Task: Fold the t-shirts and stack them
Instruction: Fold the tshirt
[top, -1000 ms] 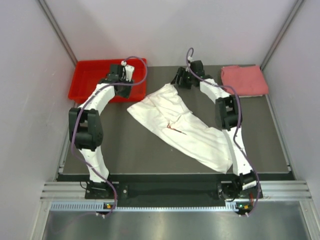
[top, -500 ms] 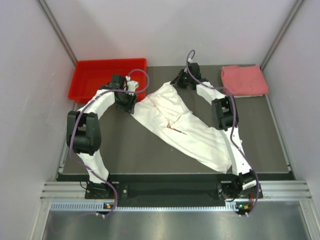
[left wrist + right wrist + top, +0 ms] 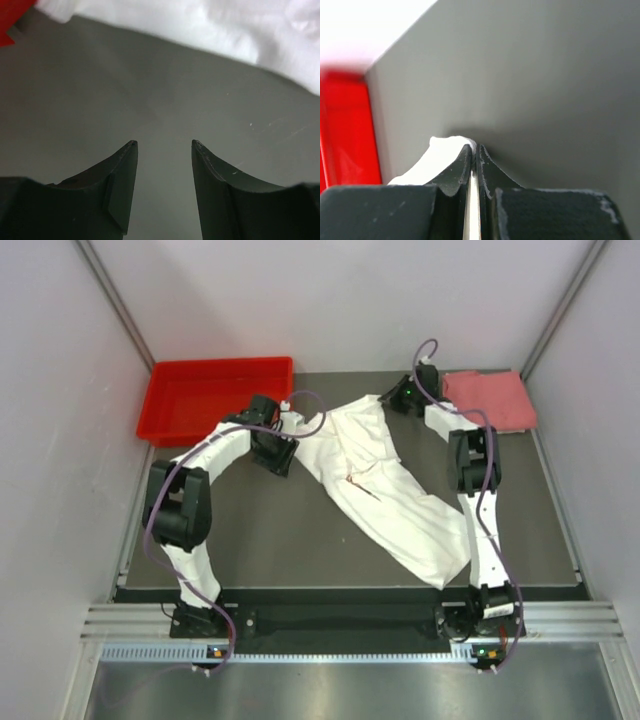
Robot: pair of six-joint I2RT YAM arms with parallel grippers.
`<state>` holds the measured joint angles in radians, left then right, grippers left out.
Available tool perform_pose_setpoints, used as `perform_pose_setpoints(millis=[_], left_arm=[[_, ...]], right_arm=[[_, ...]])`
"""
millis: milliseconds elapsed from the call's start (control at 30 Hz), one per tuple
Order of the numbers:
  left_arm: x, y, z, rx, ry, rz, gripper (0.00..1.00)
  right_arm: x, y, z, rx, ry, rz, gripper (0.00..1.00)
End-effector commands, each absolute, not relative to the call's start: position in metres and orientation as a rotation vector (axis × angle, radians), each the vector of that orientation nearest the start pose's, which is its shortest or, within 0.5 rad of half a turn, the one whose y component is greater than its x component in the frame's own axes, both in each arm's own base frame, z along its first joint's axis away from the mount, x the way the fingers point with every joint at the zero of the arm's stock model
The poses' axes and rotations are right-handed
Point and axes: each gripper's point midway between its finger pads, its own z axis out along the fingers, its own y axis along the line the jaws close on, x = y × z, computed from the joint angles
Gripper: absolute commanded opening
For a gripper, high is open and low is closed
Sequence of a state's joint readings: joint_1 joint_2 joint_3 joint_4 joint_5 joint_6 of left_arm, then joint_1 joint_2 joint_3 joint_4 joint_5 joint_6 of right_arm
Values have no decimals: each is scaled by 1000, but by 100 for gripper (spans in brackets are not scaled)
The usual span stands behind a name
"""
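Observation:
The white t-shirt [image 3: 395, 500] lies crumpled in a diagonal band across the dark table [image 3: 260, 540], a bit of red print [image 3: 352, 480] showing in a fold. My right gripper [image 3: 399, 397] is shut on its far corner, and in the right wrist view white cloth [image 3: 440, 150] is pinched between the closed fingers [image 3: 475, 146]. My left gripper [image 3: 283, 445] hovers open by the shirt's left edge. In the left wrist view the spread jaws [image 3: 164, 145] have bare table between them, with the shirt's edge [image 3: 200, 25] ahead. The pink-red folded t-shirt [image 3: 490, 400] rests at the back right corner.
A red plastic bin [image 3: 215, 395] stands at the back left, behind my left arm; its corner [image 3: 10, 20] shows in the left wrist view and its side [image 3: 345, 130] in the right wrist view. Pale walls close in the table on three sides.
My right gripper has shut on the white shirt's far corner and pulled it to the right, towards the pink shirt. My left arm swung away from the bin to the shirt's left edge.

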<state>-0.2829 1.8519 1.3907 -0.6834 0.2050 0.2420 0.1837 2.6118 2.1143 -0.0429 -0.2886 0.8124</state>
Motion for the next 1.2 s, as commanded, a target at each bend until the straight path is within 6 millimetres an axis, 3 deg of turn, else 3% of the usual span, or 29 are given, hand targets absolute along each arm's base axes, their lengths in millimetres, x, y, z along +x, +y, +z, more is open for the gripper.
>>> perform_pose_setpoints(millis=[0, 133, 200, 233, 300, 367, 400, 433, 467, 533, 567, 600, 633, 667, 700, 733, 767, 800, 833, 867, 900, 933, 967, 1000, 1033, 1067, 1100, 1167], left_arm=[[401, -153, 85, 791, 2526, -308, 52], [409, -175, 90, 838, 2501, -320, 52], [410, -191, 92, 880, 2482, -332, 52], [410, -195, 92, 898, 2473, -332, 52], [408, -213, 91, 958, 2450, -338, 52], [408, -226, 89, 1018, 2430, -333, 52], [402, -239, 89, 1063, 2418, -348, 52], [399, -249, 93, 1104, 2395, -372, 52], [392, -262, 92, 1150, 2379, -397, 52], [383, -279, 97, 1212, 2339, -450, 52], [373, -290, 102, 1269, 2295, -498, 52], [359, -307, 105, 1341, 2249, -526, 52], [347, -315, 104, 1413, 2205, -541, 52], [330, -336, 113, 1481, 2119, -572, 53], [319, -348, 116, 1524, 2064, -599, 53], [309, -357, 117, 1570, 2010, -604, 53], [284, -370, 116, 1644, 1950, -624, 53], [276, -383, 119, 1669, 1877, -644, 53], [262, -386, 113, 1717, 1845, -651, 54], [241, -401, 117, 1767, 1774, -676, 53], [231, -411, 119, 1789, 1717, -706, 54], [219, -415, 112, 1831, 1684, -717, 54], [201, -424, 110, 1878, 1634, -739, 53], [192, -429, 106, 1902, 1605, -745, 53], [186, -436, 102, 1923, 1562, -745, 53], [168, -444, 95, 1974, 1516, -750, 53], [166, -448, 89, 1992, 1482, -719, 53], [143, -459, 76, 2063, 1420, -696, 53]], right_arm=[[678, 153, 91, 547, 1994, 811, 0], [690, 109, 90, 654, 1946, 733, 0], [695, 95, 87, 697, 1926, 710, 0], [701, 89, 95, 703, 1903, 709, 0], [705, 84, 92, 725, 1900, 698, 0], [710, 80, 102, 722, 1874, 693, 1], [710, 80, 105, 716, 1872, 693, 7], [709, 82, 110, 703, 1872, 702, 29], [704, 83, 110, 675, 1902, 691, 38], [693, 87, 132, 613, 1929, 696, 55], [683, 88, 130, 559, 1967, 669, 58], [671, 89, 158, 518, 1964, 666, 60], [655, 87, 145, 509, 2020, 639, 63], [644, 82, 149, 463, 2042, 598, 64], [627, 79, 177, 438, 2035, 585, 65], [607, 72, 159, 448, 2098, 558, 66], [594, 66, 161, 424, 2120, 530, 66], [573, 60, 185, 409, 2118, 511, 67], [550, 38, 165, 448, 2179, 455, 67], [534, 29, 163, 428, 2204, 406, 68], [511, 10, 181, 451, 2197, 361, 68], [483, 1, 155, 482, 2272, 325, 68], [466, -9, 150, 488, 2294, 293, 68], [444, -18, 161, 504, 2291, 259, 68], [417, -32, 136, 559, 2352, 222, 68], [402, -39, 131, 579, 2370, 199, 68], [374, -49, 120, 628, 2398, 174, 68], [351, -56, 112, 665, 2417, 166, 68]])
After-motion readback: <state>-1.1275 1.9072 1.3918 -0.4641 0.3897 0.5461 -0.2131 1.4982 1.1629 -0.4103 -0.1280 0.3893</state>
